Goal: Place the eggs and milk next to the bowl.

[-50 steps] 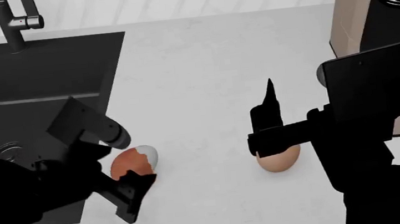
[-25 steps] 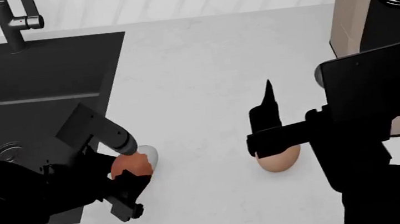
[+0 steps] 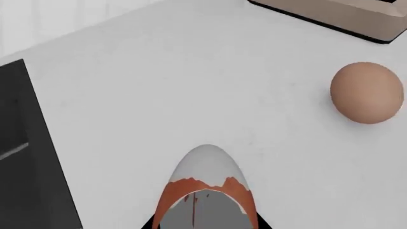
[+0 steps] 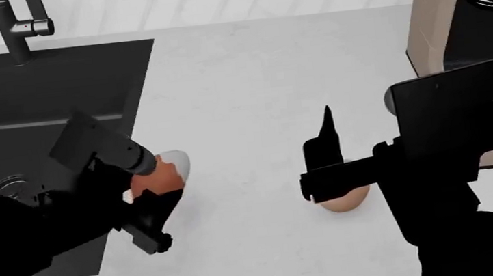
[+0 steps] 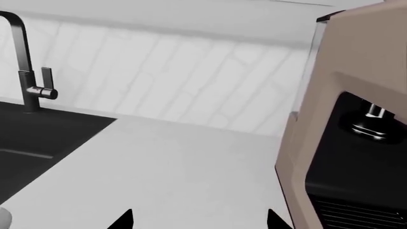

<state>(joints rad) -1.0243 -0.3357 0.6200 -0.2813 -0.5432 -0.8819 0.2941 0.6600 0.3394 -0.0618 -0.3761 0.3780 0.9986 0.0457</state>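
My left hand (image 4: 147, 193) has closed on the red-brown egg (image 4: 160, 176) and raised it off the tabletop (image 4: 250, 82) beside the sink (image 4: 31, 99); a second ago it lay flat. My right hand (image 4: 328, 170) hovers over the tan egg (image 4: 345, 198); grip state unclear. Bowl and milk unseen. Carrying comes next.

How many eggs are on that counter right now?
2. The reddish-brown egg sits in the left end effector beside the sink. The tan egg lies under the right end effector. Others may be hidden.
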